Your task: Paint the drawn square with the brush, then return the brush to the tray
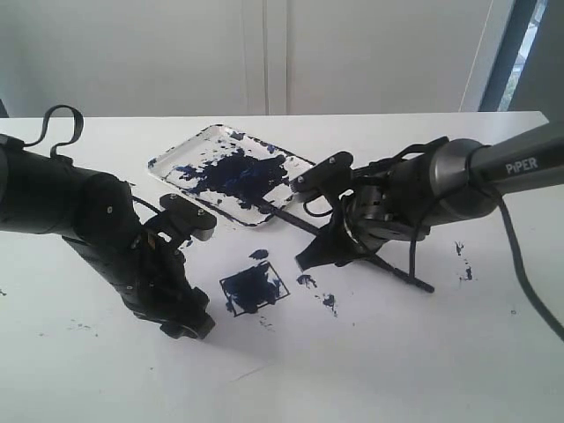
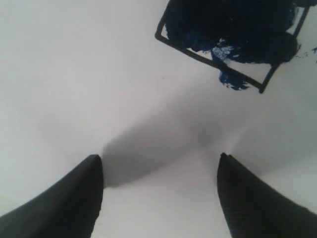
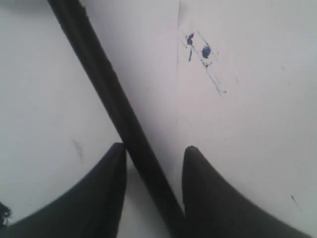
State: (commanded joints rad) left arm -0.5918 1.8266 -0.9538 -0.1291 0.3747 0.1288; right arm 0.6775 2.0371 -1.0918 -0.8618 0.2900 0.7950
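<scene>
Brush (image 1: 295,221) lies on the counter (image 1: 397,352), tip inside the tray (image 1: 185,152), shaft loose between the parted jaws of the right gripper (image 3: 154,148). Left gripper (image 2: 159,157) stands open and empty, left of the drawn square (image 1: 254,288).

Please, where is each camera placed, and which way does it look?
Exterior: off-robot, looking down on table, tray, left arm, right arm.
Left wrist: on left arm, looking down past open left gripper onto drawn square.
Right wrist: on right arm, looking down past right gripper at brush.
Shared: exterior shows drawn square and brush.
</scene>
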